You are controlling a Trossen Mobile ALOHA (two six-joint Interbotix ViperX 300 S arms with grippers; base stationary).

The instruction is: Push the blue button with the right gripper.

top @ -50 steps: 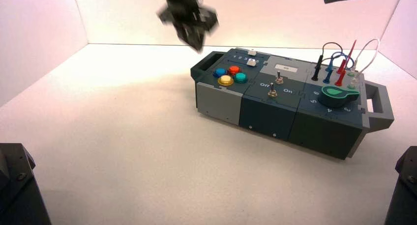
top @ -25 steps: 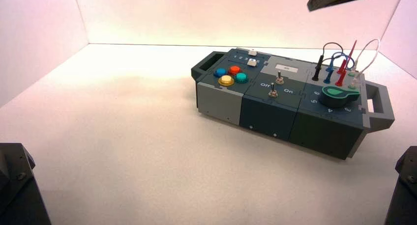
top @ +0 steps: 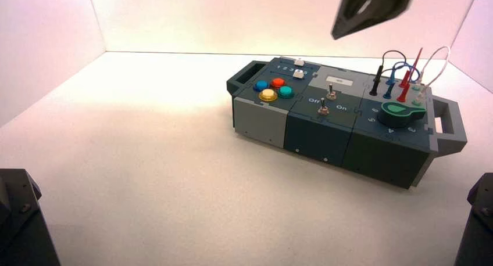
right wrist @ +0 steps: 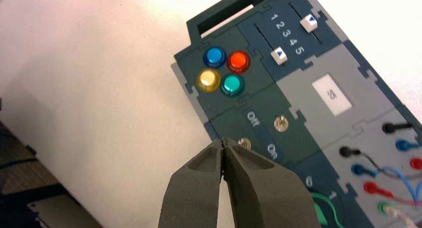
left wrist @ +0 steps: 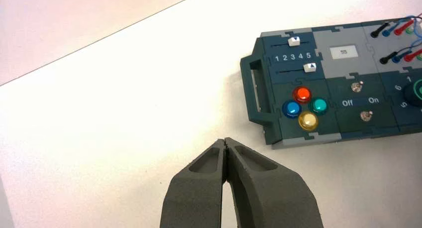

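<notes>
The blue button (top: 261, 85) (left wrist: 291, 109) (right wrist: 215, 57) is a small domed cap at the left end of the box (top: 314, 129), in a cluster of four coloured buttons. My right gripper (top: 338, 32) (right wrist: 223, 141) hangs high above the back of the box with its fingers shut and nothing between them. In its wrist view the tips line up with the toggle switches, well short of the blue button. My left gripper (left wrist: 226, 141) is shut and empty, held above the white floor off the box's button end. It is out of the high view.
Red (right wrist: 238, 61), yellow (right wrist: 208, 79) and teal (right wrist: 232, 85) buttons crowd the blue one. Two sliders (right wrist: 279, 55), toggle switches (top: 330, 92), a green knob (top: 399, 110) and upright plug leads (top: 402, 80) also sit on the box. Handles stick out at both ends. White walls enclose the floor.
The left gripper has risen out of the high view. The right gripper has come down and leftward into view above the back of the box.
</notes>
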